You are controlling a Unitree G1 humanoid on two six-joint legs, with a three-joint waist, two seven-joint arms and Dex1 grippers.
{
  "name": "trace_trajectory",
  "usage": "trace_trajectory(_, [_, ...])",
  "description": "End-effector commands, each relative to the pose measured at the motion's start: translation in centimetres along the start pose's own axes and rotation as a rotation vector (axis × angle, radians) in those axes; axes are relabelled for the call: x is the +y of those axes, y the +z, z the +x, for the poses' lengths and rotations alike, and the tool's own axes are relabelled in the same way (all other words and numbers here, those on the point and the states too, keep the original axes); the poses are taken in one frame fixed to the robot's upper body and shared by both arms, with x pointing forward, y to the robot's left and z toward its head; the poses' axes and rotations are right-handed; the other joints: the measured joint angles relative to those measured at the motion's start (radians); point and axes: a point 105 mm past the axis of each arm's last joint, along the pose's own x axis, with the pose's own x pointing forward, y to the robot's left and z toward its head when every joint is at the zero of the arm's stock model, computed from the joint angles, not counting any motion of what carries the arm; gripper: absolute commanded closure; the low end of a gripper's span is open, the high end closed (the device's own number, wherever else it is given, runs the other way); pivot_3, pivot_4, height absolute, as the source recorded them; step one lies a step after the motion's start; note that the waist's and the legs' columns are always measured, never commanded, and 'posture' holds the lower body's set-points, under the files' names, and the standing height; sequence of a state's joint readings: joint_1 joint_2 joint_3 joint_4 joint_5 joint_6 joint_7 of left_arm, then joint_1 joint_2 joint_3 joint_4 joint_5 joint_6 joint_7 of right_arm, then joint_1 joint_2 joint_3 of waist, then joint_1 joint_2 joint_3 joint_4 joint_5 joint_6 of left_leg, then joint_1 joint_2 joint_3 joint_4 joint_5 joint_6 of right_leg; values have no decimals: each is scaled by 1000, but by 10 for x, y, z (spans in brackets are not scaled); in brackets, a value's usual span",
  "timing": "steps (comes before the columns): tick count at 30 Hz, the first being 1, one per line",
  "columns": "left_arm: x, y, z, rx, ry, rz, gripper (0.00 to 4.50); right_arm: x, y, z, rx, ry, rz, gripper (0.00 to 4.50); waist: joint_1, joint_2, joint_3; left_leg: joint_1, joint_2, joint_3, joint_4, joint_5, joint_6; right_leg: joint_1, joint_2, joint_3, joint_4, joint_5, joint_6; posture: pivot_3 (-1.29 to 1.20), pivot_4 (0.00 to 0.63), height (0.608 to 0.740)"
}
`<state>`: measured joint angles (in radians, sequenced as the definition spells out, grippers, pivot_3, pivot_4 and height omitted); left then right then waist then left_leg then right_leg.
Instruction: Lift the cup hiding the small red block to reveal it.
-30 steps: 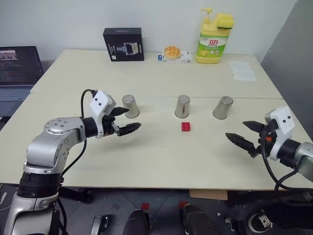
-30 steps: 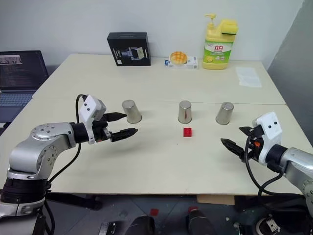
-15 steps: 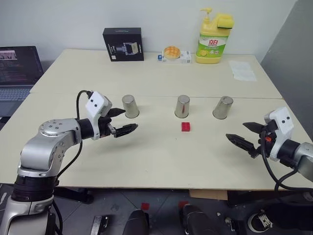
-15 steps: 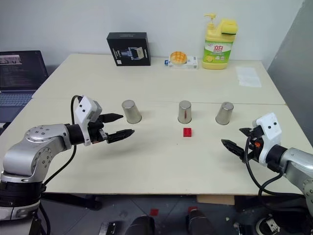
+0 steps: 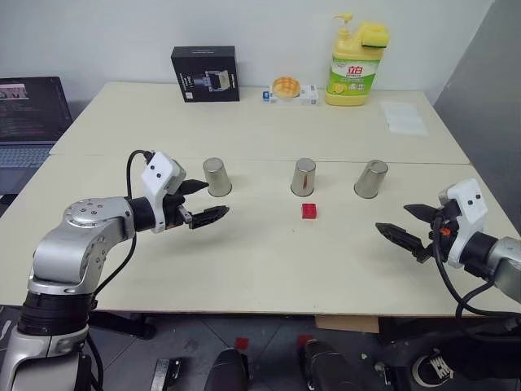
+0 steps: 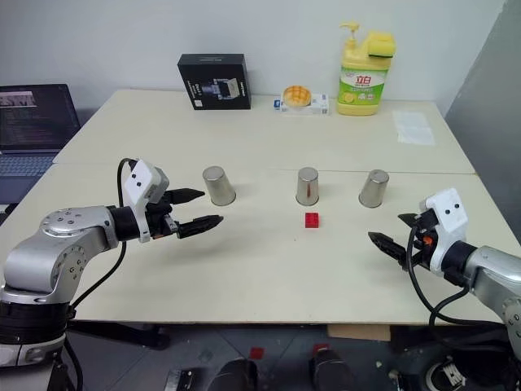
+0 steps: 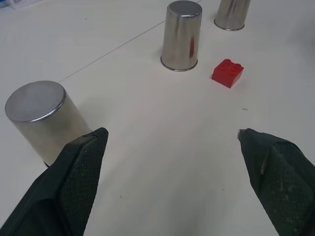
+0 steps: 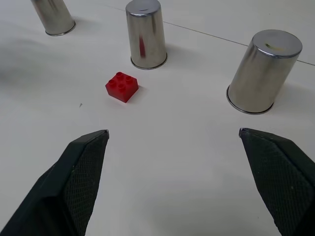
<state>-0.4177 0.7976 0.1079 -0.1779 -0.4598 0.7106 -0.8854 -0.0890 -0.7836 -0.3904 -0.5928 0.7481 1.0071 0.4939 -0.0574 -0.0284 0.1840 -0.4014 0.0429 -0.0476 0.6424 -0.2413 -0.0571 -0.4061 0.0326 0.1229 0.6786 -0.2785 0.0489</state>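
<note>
Laptop (image 5: 31, 110): upper left edge of the frame, beside the table, screen lit.
Left gripper (image 5: 205, 202): left of centre, hovering over the table (image 5: 244, 261), its two black fingers spread wide with nothing between them, tips pointing toward the left cup.
Black box (image 5: 204, 73): upper left of centre, standing at the table's far edge.
Left cup (image 5: 216, 177): upside down, just past the left gripper's fingertips and not touching them.
Middle cup (image 5: 303, 177): centre of the frame, upside down, a red reflection on its near side.
Small red block (image 5: 310, 211): centre of the frame, lying uncovered on the table just in front of the middle cup, studs up, apart from the cup.
Small packet (image 5: 288, 91): top centre, at the far edge.
Soap bottle (image 5: 352, 63): upper right of centre, yellow, with a sponge on its shoulder.
Right cup (image 5: 371, 178): right of centre, upside down, standing flat on its rim.
Paper sheet (image 5: 404, 116): upper right.
Right gripper (image 5: 412, 225): lower right of the frame, fingers spread wide and empty, well apart from the cups.
</note>
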Motion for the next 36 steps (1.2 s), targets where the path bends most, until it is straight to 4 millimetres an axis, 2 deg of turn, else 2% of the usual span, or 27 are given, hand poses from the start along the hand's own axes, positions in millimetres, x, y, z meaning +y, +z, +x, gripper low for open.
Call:
trace_trajectory(1, [4,14,-7,-28,16,53,15,2,7,-3,-30,-6,-24,0,0,0,0,0,0,0,0,0,0,0,0,0,0,0,0,0,150,740])
trace_trajectory(36, [8,17,-8,-28,23,65,15,-2,8,-3,-31,-21,-24,0,0,0,0,0,0,0,0,0,0,0,0,0,0,0,0,0,150,740])
